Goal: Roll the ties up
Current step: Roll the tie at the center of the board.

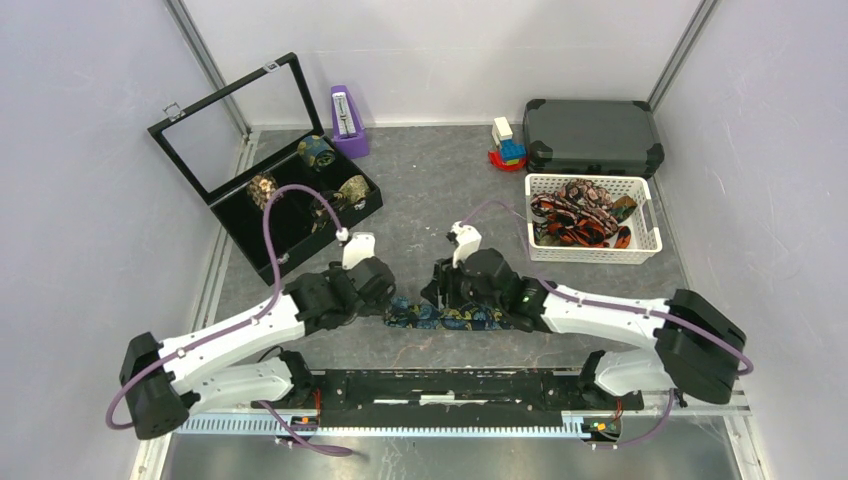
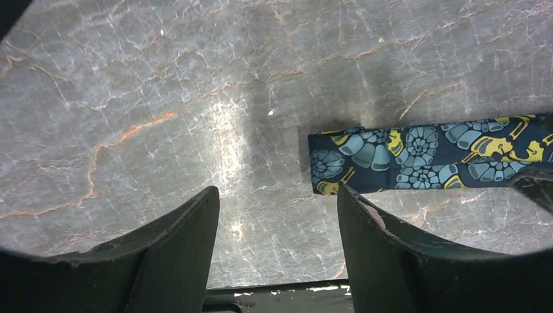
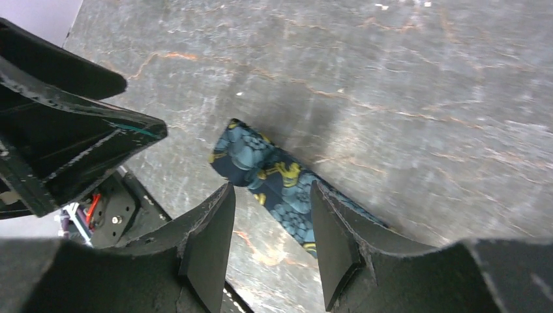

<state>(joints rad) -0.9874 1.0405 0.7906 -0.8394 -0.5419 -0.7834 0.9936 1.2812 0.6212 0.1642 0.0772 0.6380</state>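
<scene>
Grey table (image 1: 430, 180); basket (image 1: 592, 180) of ties (image 1: 575, 215) overhead-only

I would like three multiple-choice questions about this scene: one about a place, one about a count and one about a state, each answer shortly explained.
1. Where is the navy tie?
A in the black case
B flat on the table
C lifted in the air

2. How many rolled ties show in the black case?
A one
B six
C four

3. How is the left gripper?
A open, empty
B shut on the tie
C shut, empty

Answers:
1 B, it lies on the marbled surface in both wrist views.
2 C, four coils sit in its compartments.
3 A, its fingers stand apart with nothing between.
</scene>
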